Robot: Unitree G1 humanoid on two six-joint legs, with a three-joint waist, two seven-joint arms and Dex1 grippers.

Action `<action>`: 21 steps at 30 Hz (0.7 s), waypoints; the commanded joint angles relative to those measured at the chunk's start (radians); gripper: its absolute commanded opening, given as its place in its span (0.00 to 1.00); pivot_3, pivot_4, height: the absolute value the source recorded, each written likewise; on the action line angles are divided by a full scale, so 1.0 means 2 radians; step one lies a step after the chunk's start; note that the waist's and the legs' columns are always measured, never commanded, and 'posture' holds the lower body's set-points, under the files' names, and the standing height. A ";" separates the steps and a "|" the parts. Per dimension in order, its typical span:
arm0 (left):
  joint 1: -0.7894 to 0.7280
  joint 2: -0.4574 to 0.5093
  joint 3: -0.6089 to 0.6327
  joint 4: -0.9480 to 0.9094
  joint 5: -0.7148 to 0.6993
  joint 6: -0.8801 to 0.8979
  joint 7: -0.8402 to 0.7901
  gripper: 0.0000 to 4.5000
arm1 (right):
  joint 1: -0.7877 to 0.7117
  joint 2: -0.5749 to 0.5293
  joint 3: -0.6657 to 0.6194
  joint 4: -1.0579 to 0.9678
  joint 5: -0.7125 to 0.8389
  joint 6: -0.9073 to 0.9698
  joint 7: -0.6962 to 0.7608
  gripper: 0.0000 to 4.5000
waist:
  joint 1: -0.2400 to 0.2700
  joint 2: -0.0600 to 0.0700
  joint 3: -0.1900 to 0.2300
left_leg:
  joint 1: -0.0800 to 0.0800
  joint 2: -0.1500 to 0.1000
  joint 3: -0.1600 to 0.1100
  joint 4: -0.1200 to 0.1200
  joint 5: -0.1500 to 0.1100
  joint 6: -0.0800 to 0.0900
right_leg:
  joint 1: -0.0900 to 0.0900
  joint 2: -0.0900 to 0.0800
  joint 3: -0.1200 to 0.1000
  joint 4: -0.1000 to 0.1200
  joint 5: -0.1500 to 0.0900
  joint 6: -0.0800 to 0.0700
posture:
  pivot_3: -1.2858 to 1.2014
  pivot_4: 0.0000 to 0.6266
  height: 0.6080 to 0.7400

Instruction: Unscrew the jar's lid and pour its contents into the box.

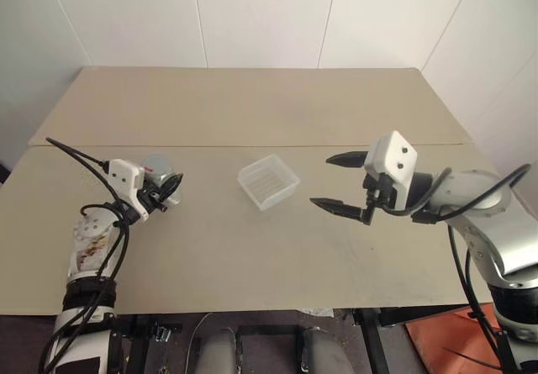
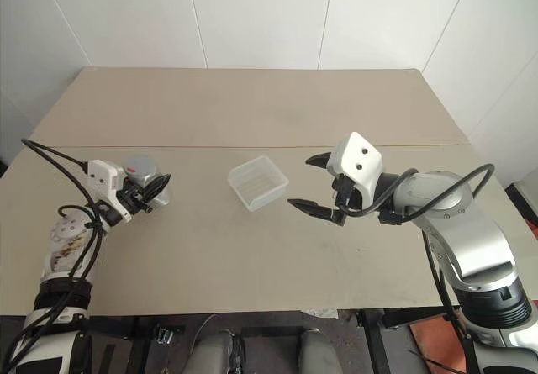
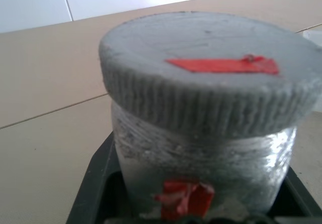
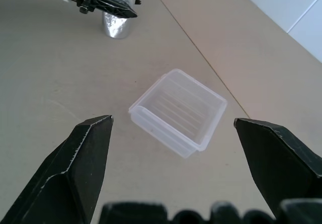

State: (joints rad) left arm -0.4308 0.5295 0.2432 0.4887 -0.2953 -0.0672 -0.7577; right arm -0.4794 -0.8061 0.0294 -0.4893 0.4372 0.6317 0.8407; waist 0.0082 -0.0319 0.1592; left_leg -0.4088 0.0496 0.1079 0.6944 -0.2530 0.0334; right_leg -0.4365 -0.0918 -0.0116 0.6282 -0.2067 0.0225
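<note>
1. Looking down from the left eye view, take the box [image 1: 268, 181] as the landmark near the middle of the table [image 1: 252, 105]. The jar [image 1: 161, 179] stands upright well out to its left side, with the left gripper [image 1: 168, 191] closed around its body below the lid [image 1: 156, 165]. The right gripper [image 1: 336, 182] hovers just right of the box, fingers spread wide and holding nothing.

2. From the right eye view the same line-up holds: jar, box, right gripper in a row across the table, so the right arm is the one free to reach the lid, and it must cross over the box to get there.

3. In the left wrist view the jar's long axis is vertical, the grey lid with its red mark on top and screwed down; black fingers [image 3: 95, 183] press either side of the silvery wall.

4. In the right wrist view the box lies between the open fingers, empty, with the jar far beyond it. The contents cannot be made out.
</note>
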 commanded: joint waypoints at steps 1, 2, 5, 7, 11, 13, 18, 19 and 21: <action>-0.005 0.007 -0.003 -0.031 -0.004 0.007 -0.005 0.43 | -0.009 0.004 -0.016 -0.020 0.002 -0.002 -0.012 1.00 | 0.000 0.000 0.000 | 0.000 0.000 0.000 0.000 0.000 0.000 | 0.000 0.000 0.000 0.000 0.000 0.000 | 0.52 0.24 1.00; -0.006 0.009 -0.005 -0.045 -0.009 0.019 -0.009 0.43 | -0.010 0.006 -0.015 -0.020 0.002 -0.003 -0.014 1.00 | 0.000 0.000 0.000 | 0.000 0.000 0.000 0.000 0.000 0.000 | 0.000 0.000 0.000 0.000 0.000 0.000 | 0.52 0.24 1.00; -0.015 0.036 -0.015 -0.118 -0.048 0.103 -0.053 0.43 | -0.032 0.025 -0.010 -0.016 0.015 0.000 -0.016 1.00 | 0.000 0.000 0.000 | -0.001 0.000 0.000 0.000 0.000 0.000 | 0.000 0.000 0.000 0.000 0.000 0.000 | 0.52 0.24 1.00; -0.027 0.063 -0.022 -0.160 -0.080 0.164 -0.093 0.43 | -0.057 0.048 -0.011 -0.006 0.036 0.007 -0.014 1.00 | -0.002 -0.001 0.000 | -0.002 0.000 0.000 0.001 0.000 0.000 | -0.001 0.000 0.000 0.000 0.000 0.000 | 0.52 0.24 1.00; -0.074 0.109 -0.045 -0.191 -0.126 0.244 -0.185 0.43 | -0.123 0.105 0.004 0.031 0.071 0.027 -0.010 1.00 | -0.006 0.000 0.000 | -0.002 0.000 -0.001 0.001 0.000 0.000 | -0.001 0.001 0.000 0.001 0.000 0.000 | 0.52 0.24 1.00; -0.099 0.118 -0.066 -0.192 -0.136 0.257 -0.234 0.43 | -0.158 0.134 0.017 0.055 0.077 0.036 -0.011 1.00 | -0.007 0.000 0.000 | -0.001 0.000 -0.001 0.000 0.000 0.000 | -0.001 0.001 0.000 0.000 0.000 0.000 | 0.52 0.24 1.00; -0.160 0.098 -0.109 -0.150 -0.122 0.240 -0.297 0.43 | -0.226 0.198 0.048 0.111 0.065 0.041 -0.024 1.00 | -0.009 0.000 0.000 | -0.002 0.000 0.000 0.000 0.000 0.000 | -0.001 0.001 0.000 0.001 0.000 0.000 | 0.52 0.24 1.00; -0.171 0.091 -0.116 -0.141 -0.116 0.232 -0.304 0.43 | -0.235 0.208 0.054 0.120 0.061 0.039 -0.026 1.00 | -0.009 0.000 0.000 | -0.002 0.000 0.000 0.001 0.000 0.000 | -0.001 0.001 0.000 0.001 0.000 0.000 | 0.52 0.24 1.00; -0.187 0.079 -0.126 -0.120 -0.105 0.215 -0.315 0.43 | -0.248 0.224 0.064 0.137 0.052 0.035 -0.031 1.00 | -0.009 0.000 0.000 | -0.003 0.000 0.000 0.001 0.000 0.000 | -0.001 0.001 0.000 0.001 0.000 0.000 | 0.52 0.24 1.00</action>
State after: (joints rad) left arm -0.7666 0.6927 -0.0061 0.2338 -0.5159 0.4040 -1.3623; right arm -0.9440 -0.3664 0.1547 -0.2220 0.5563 0.7189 0.7923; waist -0.0100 -0.0326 0.1598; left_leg -0.4143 0.0491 0.1071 0.6957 -0.2524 0.0330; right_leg -0.4395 -0.0901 -0.0120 0.6295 -0.2066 0.0231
